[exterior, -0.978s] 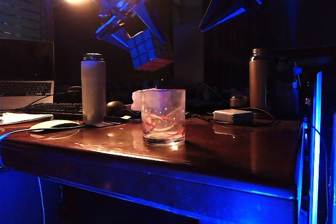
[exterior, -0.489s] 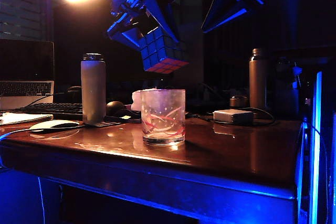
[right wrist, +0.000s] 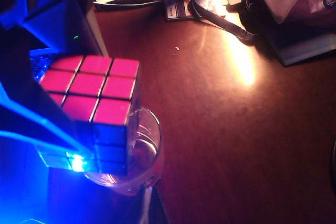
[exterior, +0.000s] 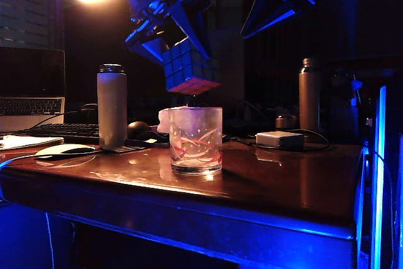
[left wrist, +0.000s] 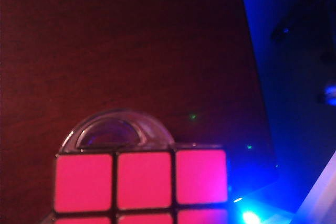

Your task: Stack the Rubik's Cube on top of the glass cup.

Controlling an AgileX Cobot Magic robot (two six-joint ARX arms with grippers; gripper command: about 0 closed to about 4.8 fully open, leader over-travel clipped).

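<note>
The Rubik's Cube (exterior: pixel 189 68), blue on its sides and red underneath, hangs in the air directly over the glass cup (exterior: pixel 196 140). My left gripper (exterior: pixel 181 55) comes down from the upper left and is shut on the cube, one finger on each side. In the left wrist view the cube's pink face (left wrist: pixel 142 179) covers part of the cup's rim (left wrist: pixel 113 129). The right wrist view shows the cube (right wrist: pixel 94 98) over the edge of the cup (right wrist: pixel 144 156). My right gripper (exterior: pixel 271 14) hangs high at the upper right, away from both; its jaws are not clear.
A grey bottle (exterior: pixel 112 105) stands left of the cup and a brown bottle (exterior: pixel 310 92) at the far right. A white box with a cable (exterior: pixel 280 140) lies behind the cup to the right. A mouse (exterior: pixel 63 149), keyboard (exterior: pixel 60 130) and laptop (exterior: pixel 31 92) are at the left.
My left gripper has carried the cube a little to the right and lower, so it now hangs over the cup. The right arm has kept still.
</note>
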